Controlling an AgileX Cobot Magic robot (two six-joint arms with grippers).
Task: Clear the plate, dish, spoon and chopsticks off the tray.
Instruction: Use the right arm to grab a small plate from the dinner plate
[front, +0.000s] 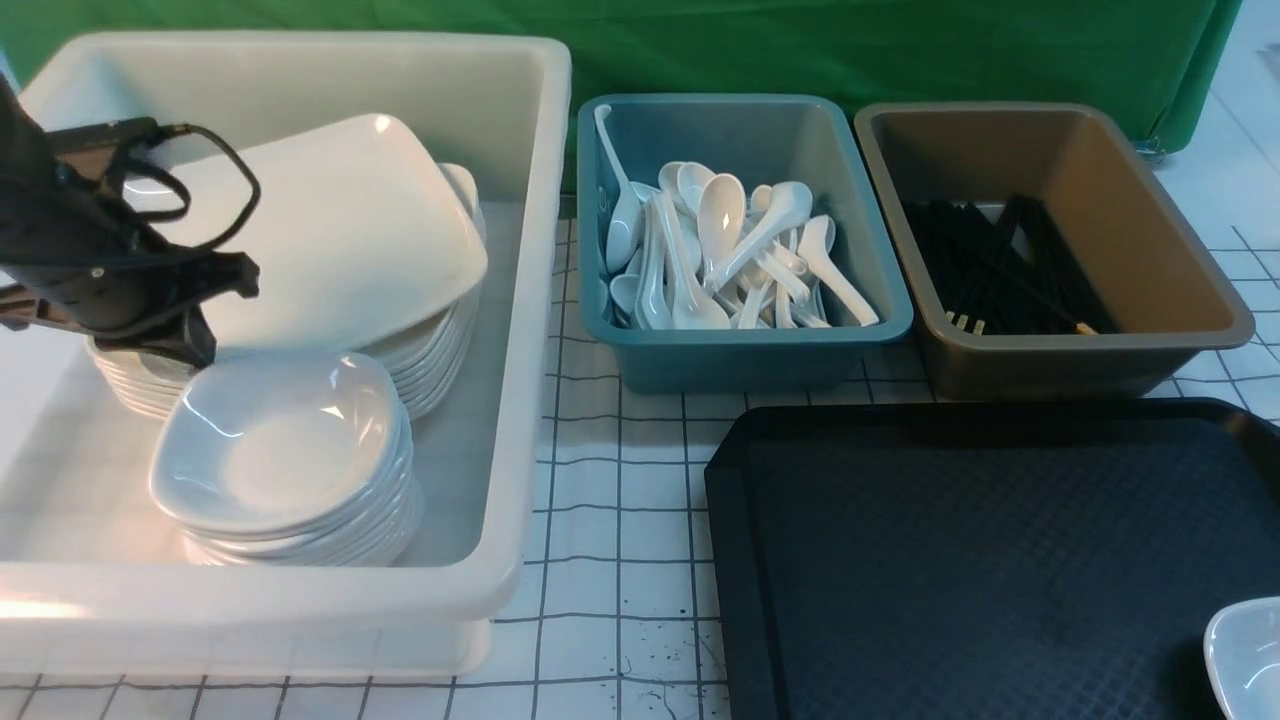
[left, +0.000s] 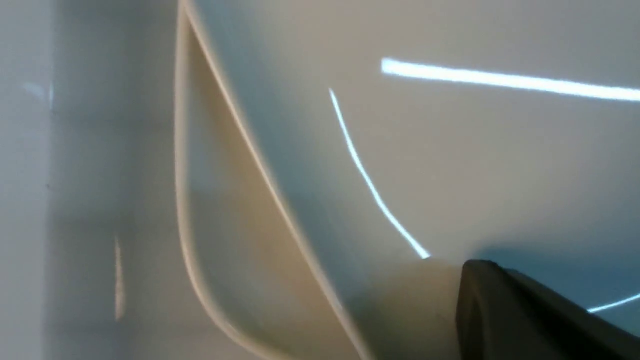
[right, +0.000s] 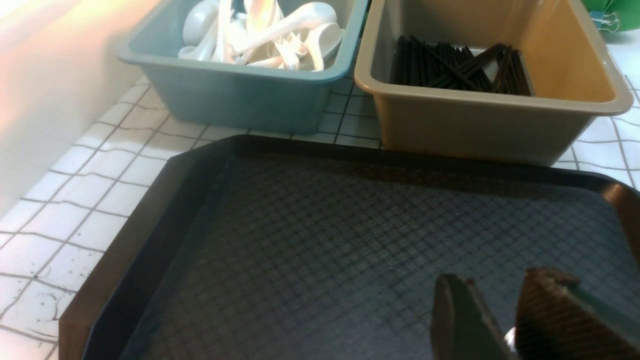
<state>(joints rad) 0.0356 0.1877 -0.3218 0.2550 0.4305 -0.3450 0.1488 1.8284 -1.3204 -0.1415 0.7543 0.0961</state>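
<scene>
Nearest, at the near right corner of the tray, the dish shows only its left edge. Over the tray the right gripper has its fingers slightly parted with a white glint between them; whether they pinch anything I cannot tell. Far left, inside the white tub, the plate lies tilted on a plate stack. At its near left edge is the left gripper, jaws pressed together. White spoons fill the teal tub; black chopsticks lie in the brown tub.
</scene>
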